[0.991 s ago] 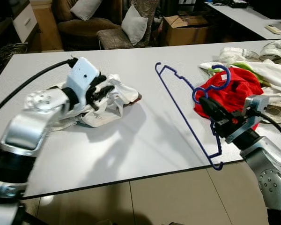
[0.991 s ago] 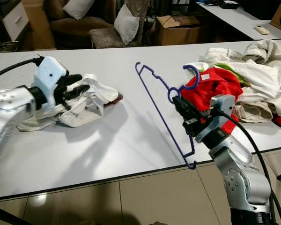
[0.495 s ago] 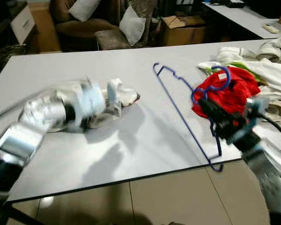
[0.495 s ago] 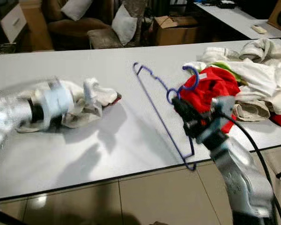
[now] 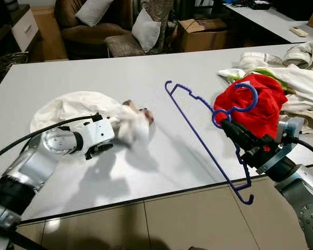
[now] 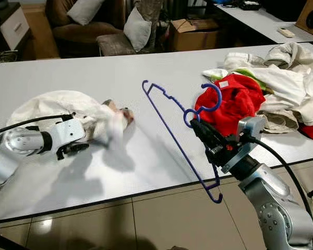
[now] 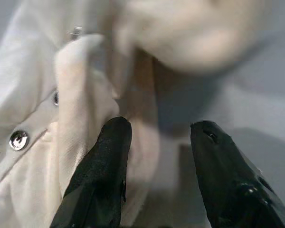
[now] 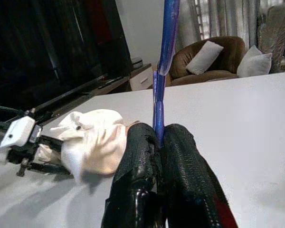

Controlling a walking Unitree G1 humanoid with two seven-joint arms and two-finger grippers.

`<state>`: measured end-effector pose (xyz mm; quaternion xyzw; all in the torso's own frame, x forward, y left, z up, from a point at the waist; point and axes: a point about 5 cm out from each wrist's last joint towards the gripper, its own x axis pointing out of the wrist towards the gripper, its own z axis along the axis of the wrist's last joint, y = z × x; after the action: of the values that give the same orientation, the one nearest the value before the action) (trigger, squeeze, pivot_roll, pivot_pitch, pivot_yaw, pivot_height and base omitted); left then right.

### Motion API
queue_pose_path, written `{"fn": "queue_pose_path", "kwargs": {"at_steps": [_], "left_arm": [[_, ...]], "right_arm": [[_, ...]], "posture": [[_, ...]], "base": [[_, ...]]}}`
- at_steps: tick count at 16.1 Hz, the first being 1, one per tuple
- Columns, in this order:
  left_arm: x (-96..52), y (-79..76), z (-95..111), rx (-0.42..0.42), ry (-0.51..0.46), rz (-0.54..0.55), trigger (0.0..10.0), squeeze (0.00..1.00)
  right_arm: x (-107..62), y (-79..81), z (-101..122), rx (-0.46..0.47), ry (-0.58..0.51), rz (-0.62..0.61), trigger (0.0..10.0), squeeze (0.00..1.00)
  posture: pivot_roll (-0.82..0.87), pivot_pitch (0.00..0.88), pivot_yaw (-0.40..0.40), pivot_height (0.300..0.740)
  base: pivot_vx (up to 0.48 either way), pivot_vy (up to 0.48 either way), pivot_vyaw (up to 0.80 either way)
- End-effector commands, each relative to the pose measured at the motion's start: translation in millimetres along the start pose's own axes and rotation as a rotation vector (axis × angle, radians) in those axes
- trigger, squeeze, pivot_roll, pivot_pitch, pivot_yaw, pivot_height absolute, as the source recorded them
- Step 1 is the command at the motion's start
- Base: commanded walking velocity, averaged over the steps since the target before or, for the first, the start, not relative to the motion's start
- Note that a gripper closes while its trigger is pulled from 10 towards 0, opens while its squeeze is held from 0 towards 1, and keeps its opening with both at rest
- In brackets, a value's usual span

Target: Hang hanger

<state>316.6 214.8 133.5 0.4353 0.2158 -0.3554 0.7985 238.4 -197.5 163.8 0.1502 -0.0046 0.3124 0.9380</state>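
Note:
My right gripper (image 5: 230, 128) is shut on a blue wire hanger (image 5: 198, 133), pinching it just below the hook. The hanger is tilted above the table, its lower corner past the near edge; in the right wrist view the wire rises from between the closed fingers (image 8: 142, 156). At the left, a white garment (image 5: 78, 107) with snap buttons lies spread out, its right end blurred. My left gripper (image 5: 105, 147) sits low at the garment's near edge, open. In the left wrist view one finger (image 7: 107, 156) rests against the cloth (image 7: 52, 118).
A red garment (image 5: 261, 107) and a pile of light clothes (image 5: 302, 73) lie at the right of the white table (image 5: 161, 166). Behind the table stand an armchair with cushions (image 5: 94, 26) and a cardboard box (image 5: 203, 31). Tiled floor lies below the near edge.
My left arm has swung down and the white garment, bunched before, now lies spread on the table, out of the fingers. The right gripper has drawn the hanger slightly toward me.

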Motion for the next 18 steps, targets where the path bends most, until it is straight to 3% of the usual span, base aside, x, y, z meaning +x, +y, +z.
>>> {"fn": "queue_pose_path", "kwargs": {"at_steps": [1,2,4,5,7,9,18], "left_arm": [[4.0,2.9,-3.4,0.025,0.034,0.028,10.0,0.0],[9.5,0.5,-9.2,0.016,0.06,0.035,10.0,0.0],[21.6,-14.3,-19.7,-0.078,0.092,-0.041,10.0,0.0],[26.8,-26.7,-22.6,-0.165,0.091,-0.124,10.0,0.0],[35.2,-58.7,-9.4,-0.376,-0.032,-0.374,10.0,0.0],[37.5,-64.5,11.9,-0.47,-0.17,-0.451,10.0,0.0],[37.5,-64.5,11.9,-0.47,-0.17,-0.451,10.0,0.0]], "right_arm": [[-0.7,2.7,5.4,-0.006,-0.014,0.013,10.0,0.0],[0.3,3.6,4.7,-0.003,-0.011,0.019,10.0,0.0],[2.4,4.1,4.2,0.0,-0.007,0.028,10.0,0.0],[2.7,3.8,4.5,0.001,-0.006,0.029,10.0,0.0],[2.6,2.8,5.5,0.003,-0.006,0.027,10.0,0.0],[2.2,2.1,6.2,0.001,-0.009,0.019,10.0,0.0],[2.2,2.1,6.2,0.001,-0.009,0.019,10.0,0.0]], "posture": [[-0.14,0.0,0.025,0.74],[-0.14,0.0,0.023,0.74],[-0.14,0.0,0.02,0.74],[-0.14,0.0,0.019,0.74],[-0.14,0.0,0.02,0.74],[-0.15,0.0,0.021,0.74],[-0.15,0.0,0.021,0.74]], "base": [[0.0,0.0,0.0],[0.0,0.0,0.0],[0.0,0.0,0.0],[0.0,0.0,0.0],[0.0,0.0,0.0],[0.0,0.0,0.0],[0.0,0.0,0.0]]}}
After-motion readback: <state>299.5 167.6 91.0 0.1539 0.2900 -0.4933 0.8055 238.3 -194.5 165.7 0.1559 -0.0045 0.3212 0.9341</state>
